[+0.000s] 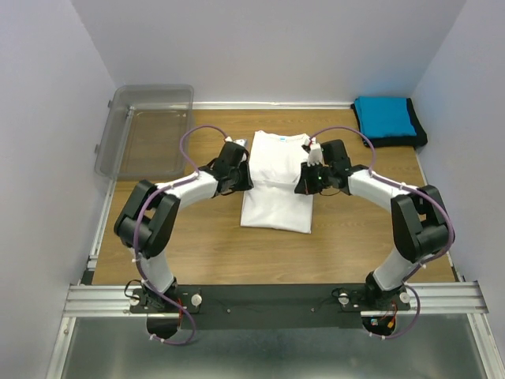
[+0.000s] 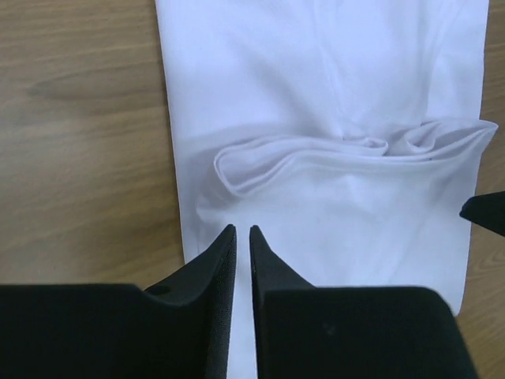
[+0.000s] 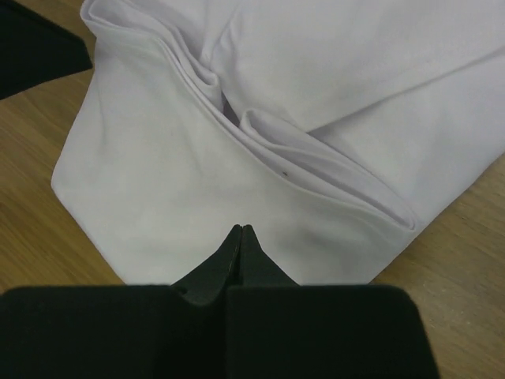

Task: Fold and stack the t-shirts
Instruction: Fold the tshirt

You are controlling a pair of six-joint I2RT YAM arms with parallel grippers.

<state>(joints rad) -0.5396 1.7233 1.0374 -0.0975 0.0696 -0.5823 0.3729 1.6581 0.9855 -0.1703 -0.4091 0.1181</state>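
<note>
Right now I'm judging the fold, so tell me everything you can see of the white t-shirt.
The white t-shirt is plain soft cloth, folded in to a long rectangle. It lies flat on the wooden table, neck end toward the far wall. A rumpled ridge of layers crosses its middle. The left pincer and right pincer sit over its side edges; whether they grip it is unclear.
</note>
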